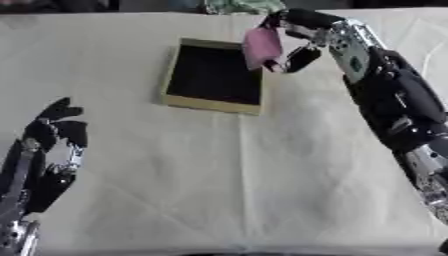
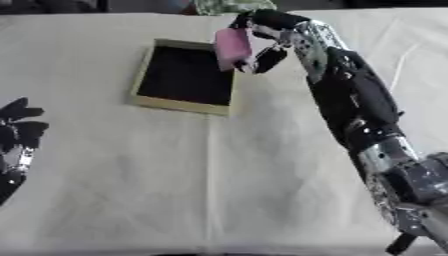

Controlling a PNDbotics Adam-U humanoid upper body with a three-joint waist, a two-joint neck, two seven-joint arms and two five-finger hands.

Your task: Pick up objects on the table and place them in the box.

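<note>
Right hand holding pink object over box's right rim.
Fingers (image 1: 297,59) are curling round the pink object (image 1: 261,47), right hand (image 1: 302,35) hovering at the box's (image 1: 188,102) 2 o'clock edge. Left hand (image 1: 54,142) is idling, fingers relaxed, at the worktop's (image 1: 262,175) 8 o'clock. Risk: releasing here, the object may be clipping the rim and tumbling outside.

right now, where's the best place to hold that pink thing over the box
By its right side, from the right, as the right hand does now: fingers and thumb gripping the far and near sides of the pink object, which hangs upright at the right rim of the box, lower end free to drop in.
</note>
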